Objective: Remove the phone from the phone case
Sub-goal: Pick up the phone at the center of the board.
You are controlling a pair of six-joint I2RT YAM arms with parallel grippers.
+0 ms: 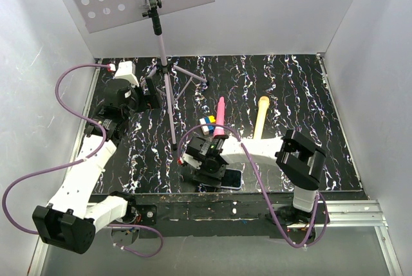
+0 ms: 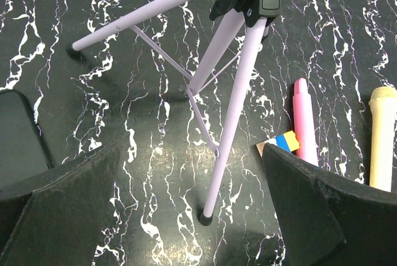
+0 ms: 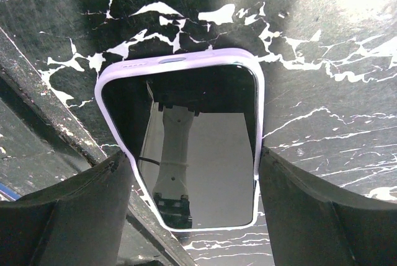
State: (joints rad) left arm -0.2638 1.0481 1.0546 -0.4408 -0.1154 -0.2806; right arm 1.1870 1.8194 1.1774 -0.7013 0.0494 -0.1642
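The phone (image 3: 198, 123) sat inside the phone case (image 3: 180, 60). The right gripper (image 3: 192, 154) clamped the case's sides, and the left gripper (image 2: 191, 154) gaped wide.

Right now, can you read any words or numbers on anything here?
No text can be read in any view.
phone: black screen, only a reflection.
case: plain rim, no print seen.
pink stick, yellow stick, block: any print is too small to tell.

tripod (image 1: 168, 96) standing mid-table | pink marker (image 1: 220, 116) beside colourful block (image 1: 207, 123) | yellow stick (image 1: 261, 118) right of it
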